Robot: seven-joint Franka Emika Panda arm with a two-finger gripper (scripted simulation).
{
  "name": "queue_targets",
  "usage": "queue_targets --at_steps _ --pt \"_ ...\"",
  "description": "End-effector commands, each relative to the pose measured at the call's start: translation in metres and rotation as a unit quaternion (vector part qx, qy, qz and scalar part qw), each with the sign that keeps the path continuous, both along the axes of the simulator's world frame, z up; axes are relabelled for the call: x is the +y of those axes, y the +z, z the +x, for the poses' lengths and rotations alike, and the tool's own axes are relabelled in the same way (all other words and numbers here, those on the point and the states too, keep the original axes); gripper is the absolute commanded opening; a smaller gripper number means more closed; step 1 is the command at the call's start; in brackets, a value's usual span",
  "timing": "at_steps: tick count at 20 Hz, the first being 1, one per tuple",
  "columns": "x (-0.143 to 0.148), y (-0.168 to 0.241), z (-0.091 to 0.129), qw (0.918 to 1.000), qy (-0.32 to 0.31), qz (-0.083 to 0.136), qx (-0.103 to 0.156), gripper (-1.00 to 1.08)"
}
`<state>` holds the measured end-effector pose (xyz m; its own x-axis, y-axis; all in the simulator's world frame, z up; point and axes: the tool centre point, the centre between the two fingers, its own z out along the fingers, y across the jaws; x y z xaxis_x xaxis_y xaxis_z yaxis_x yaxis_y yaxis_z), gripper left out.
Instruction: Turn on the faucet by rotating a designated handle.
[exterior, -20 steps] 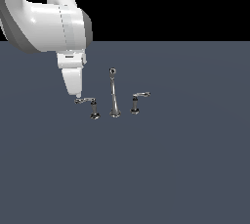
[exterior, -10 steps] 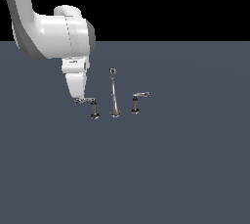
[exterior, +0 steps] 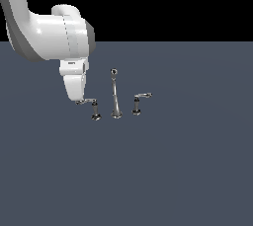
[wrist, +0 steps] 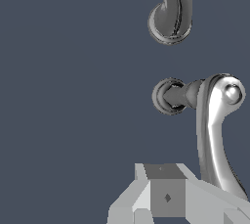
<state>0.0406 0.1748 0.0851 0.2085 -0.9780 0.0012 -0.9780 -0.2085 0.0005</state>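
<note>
The faucet is a small chrome three-piece set with a tall thin spout in the middle. The handle, with its long curved lever, stands on a short post at the exterior view's left of the spout. In the wrist view its lever runs from the dark round base down past my fingers. My gripper looks shut and sits against the lever's free end, beside it and not around it. The smaller handle stands at the spout's right.
The spout's base shows in the wrist view beyond the handle's base. The faucet stands on a flat dark grey-blue surface. My white arm rises to the exterior view's upper left.
The upper arm has swung toward the exterior view's left and the wrist has turned. The gripper has stayed at the lever's end, and the lever looks much the same.
</note>
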Motion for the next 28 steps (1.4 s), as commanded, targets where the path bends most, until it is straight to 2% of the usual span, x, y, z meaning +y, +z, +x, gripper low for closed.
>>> queue_targets --at_steps 1,8,10,26,28 --pt "0.002 0.000 -0.008 1.0000 0.000 0.000 0.000 -1.00" --pt "0.007 0.000 -0.031 1.0000 0.000 0.000 0.000 -1.00" --pt "0.009 0.000 -0.025 1.0000 0.001 0.003 -0.003 -1.00" --pt "-0.018 0.000 -0.070 1.0000 0.000 0.001 0.000 -1.00" --pt "-0.008 0.000 -0.070 1.0000 0.006 0.003 0.000 -1.00"
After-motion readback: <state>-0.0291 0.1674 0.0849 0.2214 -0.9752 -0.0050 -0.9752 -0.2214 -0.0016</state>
